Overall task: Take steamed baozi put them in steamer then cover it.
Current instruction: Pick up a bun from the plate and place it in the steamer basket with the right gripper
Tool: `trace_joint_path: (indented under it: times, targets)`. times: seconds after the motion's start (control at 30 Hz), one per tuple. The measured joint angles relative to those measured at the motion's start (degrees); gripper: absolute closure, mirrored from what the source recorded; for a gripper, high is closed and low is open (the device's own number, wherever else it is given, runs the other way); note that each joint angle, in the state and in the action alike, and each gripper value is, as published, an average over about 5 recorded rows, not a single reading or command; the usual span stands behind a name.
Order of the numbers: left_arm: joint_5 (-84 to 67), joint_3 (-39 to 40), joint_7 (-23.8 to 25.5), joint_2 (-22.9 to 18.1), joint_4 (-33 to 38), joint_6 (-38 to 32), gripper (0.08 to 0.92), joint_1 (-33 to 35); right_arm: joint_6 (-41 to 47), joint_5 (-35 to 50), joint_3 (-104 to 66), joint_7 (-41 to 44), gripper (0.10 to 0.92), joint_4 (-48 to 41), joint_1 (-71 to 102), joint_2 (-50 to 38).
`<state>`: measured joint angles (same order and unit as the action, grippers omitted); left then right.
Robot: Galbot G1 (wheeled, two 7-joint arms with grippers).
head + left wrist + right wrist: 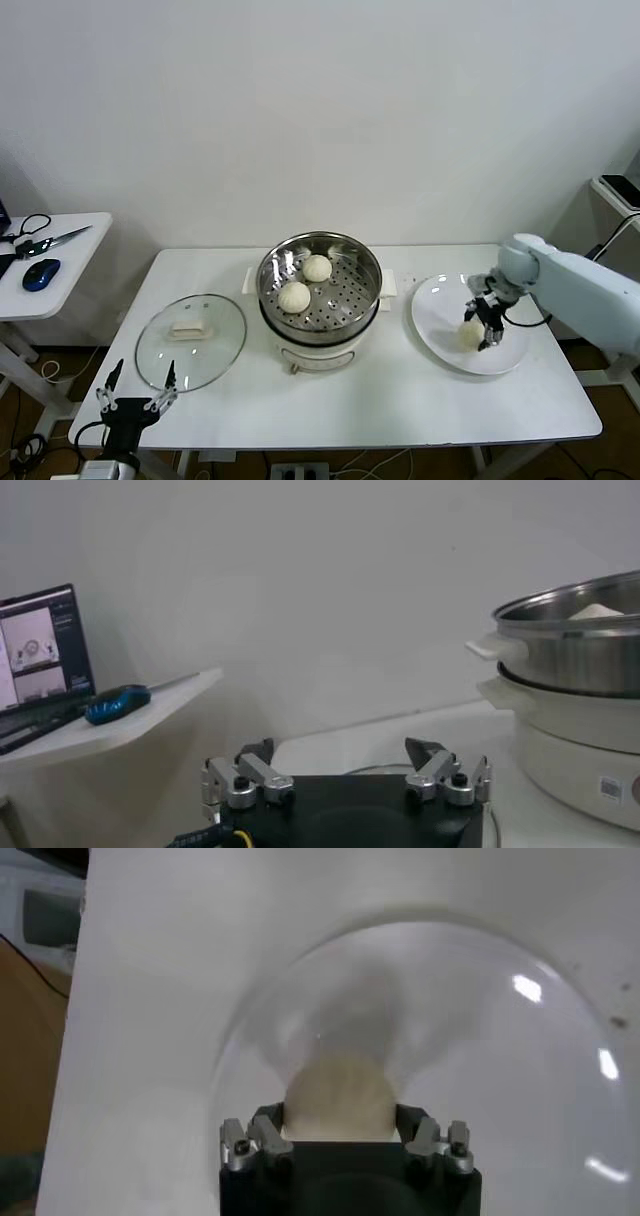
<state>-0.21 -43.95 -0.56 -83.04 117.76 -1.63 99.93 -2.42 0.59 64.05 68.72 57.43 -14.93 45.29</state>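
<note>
The steamer (368, 262), a shiny steel basket on a white cooker base, stands mid-table with two baozi inside (317, 267) (294, 296). My right gripper (482, 325) is low over the white plate (440, 305), its fingers against both sides of a third baozi (469, 335) that it is lifting off the plate. In the right wrist view this baozi (340, 1096) fills the gap in the gripper (340, 1123). The glass cover (190, 338) lies flat at the table's left. My left gripper (135, 392) is open and empty, held raised by the front left corner; it also shows in the left wrist view (345, 755).
A side table at the far left holds a blue mouse (41, 273) and scissors (55, 240). A laptop (35, 650) shows there in the left wrist view. Another stand (620, 190) is at the far right. A wall is close behind the table.
</note>
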Motion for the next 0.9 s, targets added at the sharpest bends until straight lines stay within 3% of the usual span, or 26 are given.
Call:
trace_joint_path:
  times: [0.47, 0.9]
  targets:
    - [0.22, 0.40, 0.00, -0.21, 0.02, -0.04, 0.177, 0.43, -15.79, 3.64, 13.52, 0.81, 0.307, 7.85, -23.98, 9.29]
    - [-0.11, 0.22, 0.04, 0.16, 0.06, -0.42, 0.177, 0.61, -25.03, -1.74, 14.34, 0.10, 0.305, 11.32, -25.61, 23.30]
